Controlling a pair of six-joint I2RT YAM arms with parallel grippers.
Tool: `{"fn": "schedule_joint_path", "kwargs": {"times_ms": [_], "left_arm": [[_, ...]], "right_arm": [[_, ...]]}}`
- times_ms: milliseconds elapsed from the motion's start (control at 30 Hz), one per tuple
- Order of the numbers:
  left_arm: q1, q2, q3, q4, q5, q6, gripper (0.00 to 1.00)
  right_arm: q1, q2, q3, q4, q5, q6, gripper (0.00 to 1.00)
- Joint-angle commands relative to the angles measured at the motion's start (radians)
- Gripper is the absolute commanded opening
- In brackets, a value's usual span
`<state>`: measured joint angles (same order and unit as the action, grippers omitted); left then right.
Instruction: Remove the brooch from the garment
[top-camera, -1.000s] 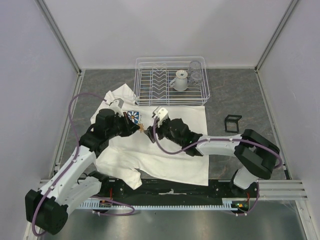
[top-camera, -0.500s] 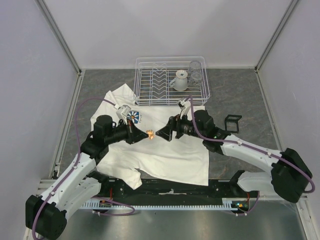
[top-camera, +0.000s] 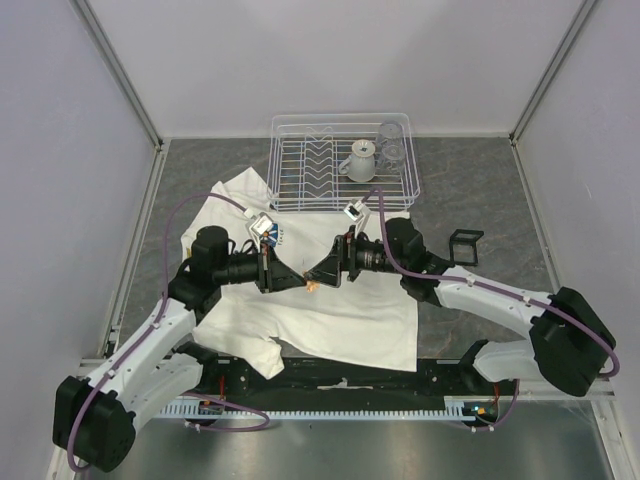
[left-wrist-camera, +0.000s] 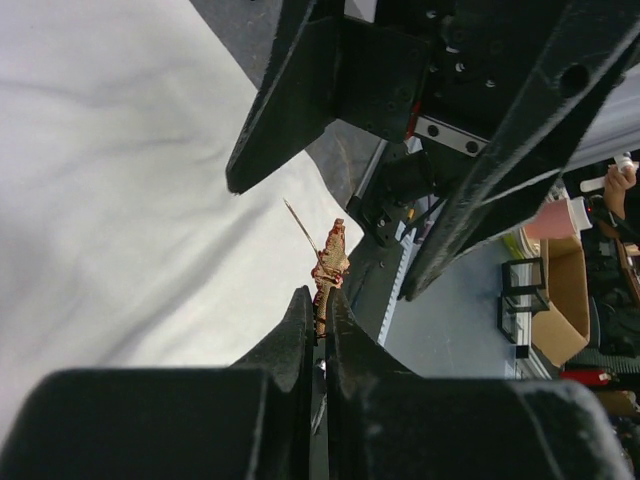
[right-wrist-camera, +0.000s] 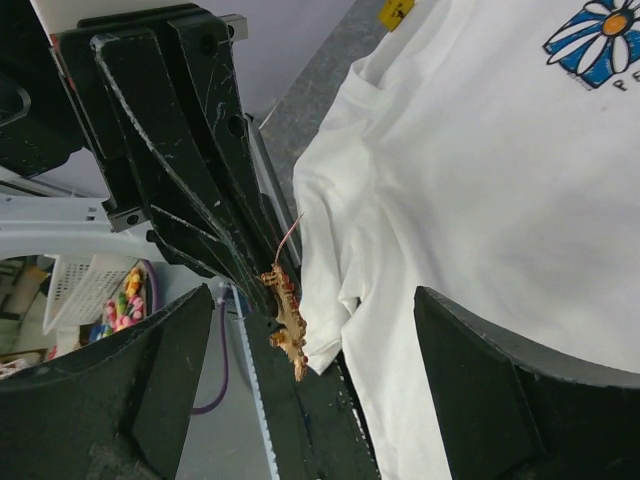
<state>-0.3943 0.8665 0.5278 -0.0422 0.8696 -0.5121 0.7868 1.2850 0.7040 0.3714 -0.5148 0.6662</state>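
The left fingers are pressed together on just the bottom tip of the orange-red brooch. Its bare pin wire juts toward 11 o'clock in the left wrist view. The right fingers stand wide apart on either side of it, touching nothing. The brooch looks lifted free of the white T-shirt, held in the air at about 4 o'clock from the daisy logo. So small a bite is the main risk: the brooch could pivot or slip out and drop into the folds or onto the grey desk, where it would be hard to pick up. If the right fingers close off-centre they may knock it loose, and the two arms are close enough to bump. The open wire could also catch the cloth again if carried low. As for writing, the logo shows a white-and-yellow daisy on blue. Beneath it a blue word begins, perhaps with a P, cut off at the frame edge. A small yellow tag at the shirt's edge bears nothing legible.
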Motion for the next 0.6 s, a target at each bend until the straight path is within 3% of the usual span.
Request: {"fn": "schedule_joint_path", "kwargs": {"times_ms": [0,167,233,567], "left_arm": [[-0.003,0.008,0.011,0.077,0.094,-0.009,0.02],[-0.003,0.022,0.012,0.080,0.112,-0.006,0.02],[-0.003,0.025,0.014,0.085,0.117,-0.008,0.02],[-0.003,0.016,0.011,0.093,0.120,-0.011,0.02]], "right_arm": [[-0.006,0.043,0.054,0.127,-0.108,0.049,0.82],[-0.004,0.020,0.000,0.198,-0.126,0.052,0.65],[-0.004,0.020,-0.008,0.199,-0.131,0.053,0.51],[-0.011,-0.021,-0.066,0.210,-0.154,0.044,0.33]]}}
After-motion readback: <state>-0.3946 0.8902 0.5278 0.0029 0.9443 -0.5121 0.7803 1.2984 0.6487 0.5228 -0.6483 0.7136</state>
